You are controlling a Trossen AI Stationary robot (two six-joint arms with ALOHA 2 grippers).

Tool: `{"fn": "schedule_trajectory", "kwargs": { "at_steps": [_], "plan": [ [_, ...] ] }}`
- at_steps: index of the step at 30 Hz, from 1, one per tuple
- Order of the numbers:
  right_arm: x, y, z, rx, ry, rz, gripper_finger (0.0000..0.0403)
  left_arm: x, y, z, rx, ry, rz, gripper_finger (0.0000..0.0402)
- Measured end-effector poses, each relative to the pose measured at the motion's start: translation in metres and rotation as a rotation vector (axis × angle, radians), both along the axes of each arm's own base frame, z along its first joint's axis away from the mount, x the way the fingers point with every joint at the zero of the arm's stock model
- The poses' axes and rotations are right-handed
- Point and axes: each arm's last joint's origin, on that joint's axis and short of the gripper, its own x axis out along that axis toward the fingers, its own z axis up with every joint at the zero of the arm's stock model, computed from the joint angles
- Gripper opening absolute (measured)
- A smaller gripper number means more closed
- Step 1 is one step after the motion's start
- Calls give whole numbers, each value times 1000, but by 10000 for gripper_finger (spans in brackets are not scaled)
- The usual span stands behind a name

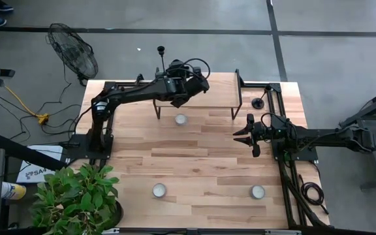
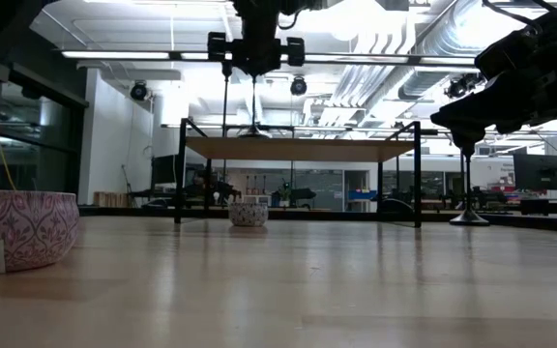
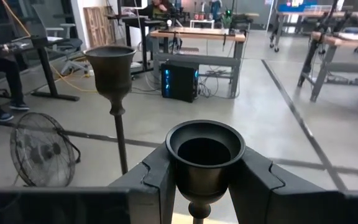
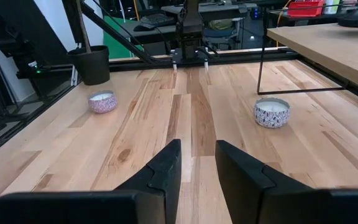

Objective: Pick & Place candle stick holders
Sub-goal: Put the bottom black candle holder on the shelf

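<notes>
Left gripper (image 3: 204, 180) grips a candlestick (image 3: 205, 158) by its cup, stem vertical, cup opening upward, above the raised shelf (image 1: 207, 91) at the table's far side. A taller candlestick (image 3: 112, 81) stands upright just beside it. A third candlestick (image 1: 258, 102) stands right of the shelf. Right gripper (image 4: 196, 165) hovers near the table's right edge, fingers slightly apart, holding nothing.

Dark metal set against pale, striped wood

The candle stick holders (image 3: 204, 163) are seen in dull black metal, as is the left gripper (image 3: 204, 186). The table (image 1: 201, 163) is shown in light blond planks with reddish streaks. At the lower left of the low view, a white bowl (image 2: 19, 226) is patterned with purple scrollwork. A plant (image 1: 76, 199) is rendered in bright green.
</notes>
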Motion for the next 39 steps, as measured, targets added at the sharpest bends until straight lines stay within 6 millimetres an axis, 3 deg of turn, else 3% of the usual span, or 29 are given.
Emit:
{"fn": "schedule_trajectory", "kwargs": {
  "at_steps": [39],
  "plan": [
    [0,0,0,0,0,0,96,-5,19,-4,-83,20,-30,113]
  ]
}}
